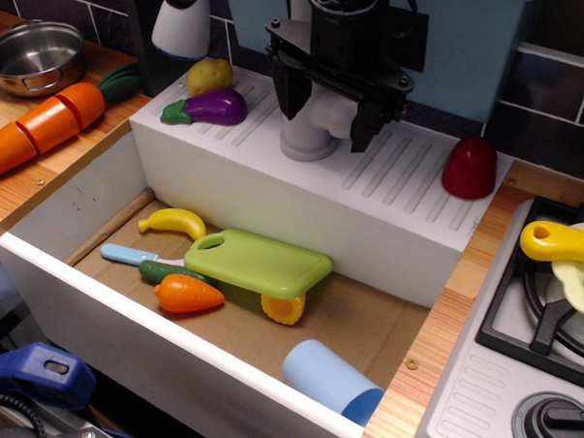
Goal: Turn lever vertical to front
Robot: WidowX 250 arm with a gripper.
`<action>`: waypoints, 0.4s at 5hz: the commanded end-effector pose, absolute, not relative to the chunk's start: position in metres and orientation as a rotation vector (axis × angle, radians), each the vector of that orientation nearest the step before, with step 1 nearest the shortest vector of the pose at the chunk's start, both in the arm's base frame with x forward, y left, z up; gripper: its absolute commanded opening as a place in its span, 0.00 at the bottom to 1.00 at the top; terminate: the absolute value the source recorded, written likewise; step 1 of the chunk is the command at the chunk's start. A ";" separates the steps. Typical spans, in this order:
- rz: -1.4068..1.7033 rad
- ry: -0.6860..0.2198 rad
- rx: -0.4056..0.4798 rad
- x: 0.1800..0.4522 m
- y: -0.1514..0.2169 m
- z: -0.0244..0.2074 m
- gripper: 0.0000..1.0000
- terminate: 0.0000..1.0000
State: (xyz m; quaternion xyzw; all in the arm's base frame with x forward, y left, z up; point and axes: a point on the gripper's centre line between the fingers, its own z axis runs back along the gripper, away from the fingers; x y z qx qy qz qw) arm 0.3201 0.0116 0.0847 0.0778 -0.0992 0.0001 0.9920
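My black gripper (331, 120) hangs over the raised white ledge (271, 171) behind the sink, right at the thick grey tap column (306, 141). The pale-grey lever (338, 112) with its rounded hub shows between my two fingers (370, 126), pointing to the right of the column. The fingers stand on either side of it and seem to press on it. The gripper body hides the top of the lever and of the column.
On the ledge lie a purple eggplant (210, 107), a yellow potato (209, 75) and a red pepper (469, 168). The sink holds a green cutting board (260, 262), a banana (173, 221), a carrot (187, 294) and a blue cup (330, 380). The stove (530, 335) stands to the right.
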 end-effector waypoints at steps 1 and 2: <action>0.000 -0.199 0.156 0.320 0.012 0.085 1.00 0.00; -0.015 -0.275 0.207 0.338 0.013 0.092 1.00 0.00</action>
